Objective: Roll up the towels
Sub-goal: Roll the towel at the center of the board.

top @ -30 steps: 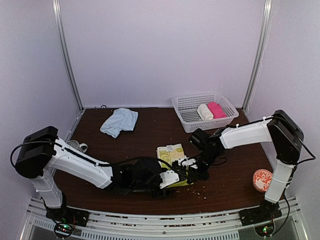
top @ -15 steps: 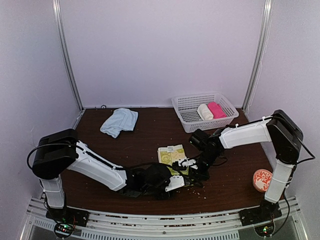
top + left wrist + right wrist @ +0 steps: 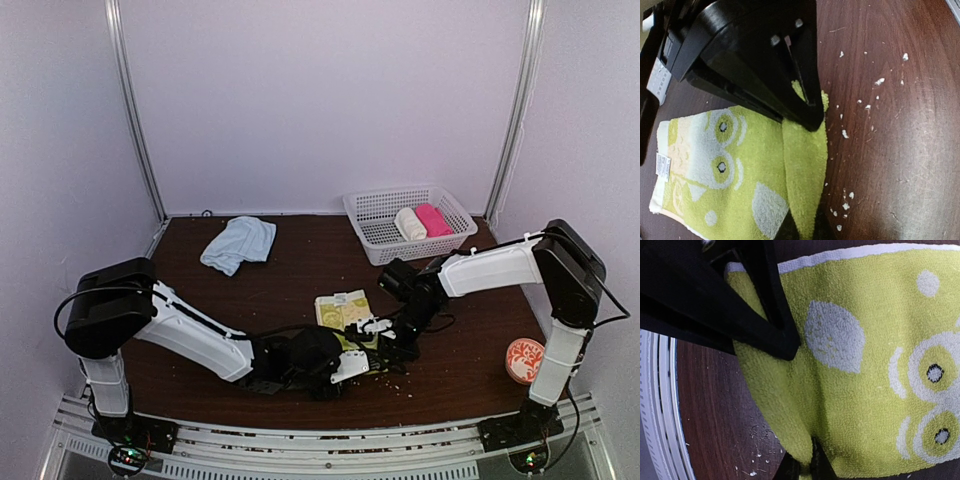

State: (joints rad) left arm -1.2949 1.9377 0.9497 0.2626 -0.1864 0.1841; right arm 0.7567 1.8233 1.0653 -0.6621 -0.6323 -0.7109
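Green towel (image 3: 342, 306) lies flat on the desk (image 3: 300, 262), centre, close to the near edge. Patterned face up. Long axis seems to run near-to-far, slightly skewed.

Left end effector (image 3: 801, 228): narrow, tips pinched on a raised ridge of the towel's near hem. Right end effector (image 3: 805, 465): also narrow, nipping the same hem further right, at what looks like the near right corner. The two face each other, nearly touching. The ridge of cloth runs straight between them.

Key relation: the whole flat body of the towel lies on the far side of both end effectors. A roll would likely go away from the arm bases, along the long axis, hem kept parallel to the near edge. Both arms are equally at the cloth. The left reaches in low from the near left, the right from the right side.

Blue towel (image 3: 238, 243) sits crumpled by the far left corner, well apart, unrolled. The left arm is nearer to it.
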